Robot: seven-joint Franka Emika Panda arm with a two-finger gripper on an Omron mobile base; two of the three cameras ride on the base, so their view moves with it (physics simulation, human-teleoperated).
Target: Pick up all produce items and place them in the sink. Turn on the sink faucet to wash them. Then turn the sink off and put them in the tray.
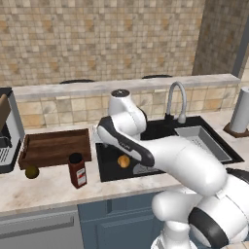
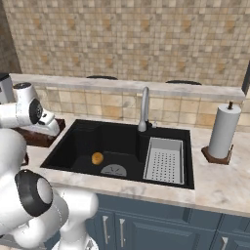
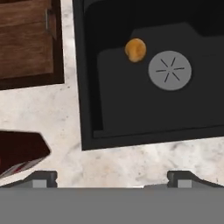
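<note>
Hand view has the orange-yellow fruit [image 3: 135,50] sitting on the floor of the black sink [image 3: 131,113], just at ten o'clock of the round drain [image 3: 169,70]. Gripper [image 3: 112,177] hangs above the marble counter [image 3: 57,113], jaws spread wide, grasping nothing. Wooden tray [image 3: 26,41] lies at ten o'clock, jar [image 3: 22,151] at eight.

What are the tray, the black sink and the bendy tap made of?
The tray looks like dark brown wood; plank lines show. The sink looks matte black, maybe stone or composite, with no shine. The faucet looks like grey brushed metal, judging by its dull sheen.
</note>
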